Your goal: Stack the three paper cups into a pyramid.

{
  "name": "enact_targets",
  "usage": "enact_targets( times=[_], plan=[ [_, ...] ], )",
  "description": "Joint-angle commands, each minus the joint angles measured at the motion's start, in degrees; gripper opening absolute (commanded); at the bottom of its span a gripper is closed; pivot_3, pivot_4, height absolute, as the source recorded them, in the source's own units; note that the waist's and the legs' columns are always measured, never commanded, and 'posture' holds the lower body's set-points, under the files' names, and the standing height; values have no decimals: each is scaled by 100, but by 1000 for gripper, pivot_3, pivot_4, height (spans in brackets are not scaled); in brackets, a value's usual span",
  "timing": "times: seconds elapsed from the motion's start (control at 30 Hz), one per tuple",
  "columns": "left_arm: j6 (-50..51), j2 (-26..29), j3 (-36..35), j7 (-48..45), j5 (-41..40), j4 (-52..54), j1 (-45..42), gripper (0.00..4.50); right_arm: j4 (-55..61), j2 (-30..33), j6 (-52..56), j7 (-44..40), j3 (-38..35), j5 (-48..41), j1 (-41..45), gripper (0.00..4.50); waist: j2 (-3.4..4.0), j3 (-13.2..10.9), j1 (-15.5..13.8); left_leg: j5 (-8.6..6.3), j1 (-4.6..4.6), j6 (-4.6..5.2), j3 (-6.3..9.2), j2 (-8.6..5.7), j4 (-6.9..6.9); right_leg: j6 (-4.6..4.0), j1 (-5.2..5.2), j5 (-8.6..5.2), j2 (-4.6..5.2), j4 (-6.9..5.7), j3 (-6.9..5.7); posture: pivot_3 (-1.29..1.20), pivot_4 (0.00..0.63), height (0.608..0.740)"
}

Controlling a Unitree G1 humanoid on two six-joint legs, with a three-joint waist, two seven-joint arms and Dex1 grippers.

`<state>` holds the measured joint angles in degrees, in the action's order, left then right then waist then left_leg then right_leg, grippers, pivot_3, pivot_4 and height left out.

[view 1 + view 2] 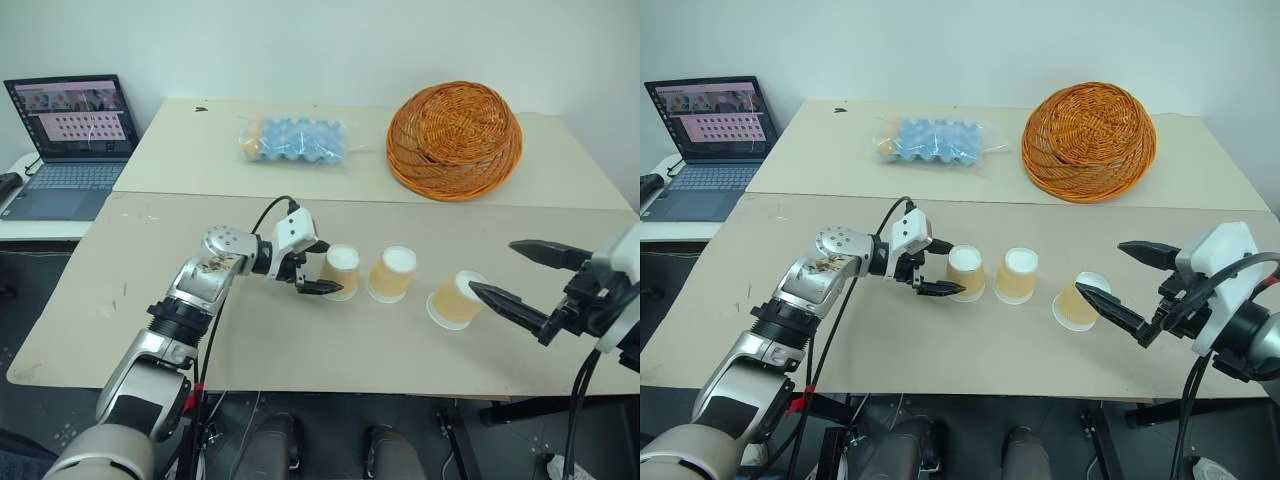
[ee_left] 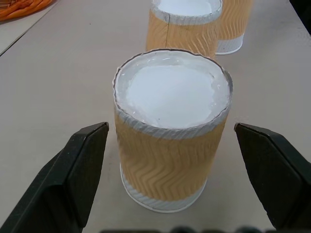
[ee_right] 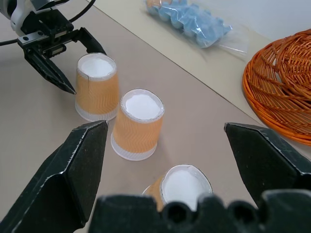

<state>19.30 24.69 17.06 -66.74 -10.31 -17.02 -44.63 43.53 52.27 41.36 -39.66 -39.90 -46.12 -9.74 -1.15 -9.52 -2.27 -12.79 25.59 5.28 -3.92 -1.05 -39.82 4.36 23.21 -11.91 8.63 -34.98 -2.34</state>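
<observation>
Cups first, from the left eye view: three upturned paper cups sit in a row on the near part of the table: the left cup, the middle cup, and the right cup. No pyramid yet, and the cups stand apart. The left gripper is spread wide with its fingers either side of the left cup, so the step in hand looks like the first grasp. The right gripper, also wide and holding nothing, hovers beside the right cup.

Right eye view: the pale table reaches to a white wall, with a wicker basket and a wrapped blue egg carton at the far side, and a laptop on a side surface at far left.

Left wrist view: both fingers flank the left cup without touching. Next, I judge, a gentle close, since thin paper crushes easily.

Right wrist view: the right cup stands upright just below the open fingers.
</observation>
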Motion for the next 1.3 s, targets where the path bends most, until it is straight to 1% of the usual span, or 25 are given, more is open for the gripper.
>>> enact_targets(
  times=[0.03, 0.27, 0.5, 0.73, 1.03, 1.3],
  plan=[
    [-76, -63, -11, -61, 36, 113, -173, 4413, 159, -13, -70, 69, -247, -35, -3, 4500, 0, 0, -2, 0, 0, 0, 0, 0, 0, 0, 0, 0, 0, 0, 0, 0, 150, 726],
    [20, -91, -68, -89, 20, 204, -199, 4413, 178, -9, -82, 69, -285, -67, -41, 4500, 0, 0, -2, 0, 0, 1, 0, 0, 0, 0, 0, 0, 0, -1, 0, 0, 150, 726],
    [208, -430, -105, 133, -59, 374, -213, 4413, 208, -29, -86, 78, -308, -76, -67, 4500, 0, 0, -6, -1, 0, 2, 1, -1, -2, 1, -2, 0, 0, 0, 0, 0, 150, 726],
    [311, -509, -127, 114, -71, 481, -227, 4413, 228, -34, -82, 69, -346, -103, -79, 4500, 0, 0, 0, 0, 0, 2, 0, -1, -2, 1, -2, 0, -1, -2, 0, 0, 150, 726],
    [507, -271, -253, 169, -168, 774, -80, 4413, 170, -37, -98, 41, -330, -124, -67, 4500, 0, 0, 2, 0, -1, 2, 1, -1, -2, 1, -3, 0, -1, -2, 0, 0, 150, 726],
    [968, 265, -831, 294, -579, 1737, 113, 4413, 108, -19, -96, -11, -291, -145, -61, 4500, 0, 0, 14, 0, -1, 1, 1, 0, -2, 1, -2, 0, -1, -3, 0, 0, 150, 726]
  ],
)
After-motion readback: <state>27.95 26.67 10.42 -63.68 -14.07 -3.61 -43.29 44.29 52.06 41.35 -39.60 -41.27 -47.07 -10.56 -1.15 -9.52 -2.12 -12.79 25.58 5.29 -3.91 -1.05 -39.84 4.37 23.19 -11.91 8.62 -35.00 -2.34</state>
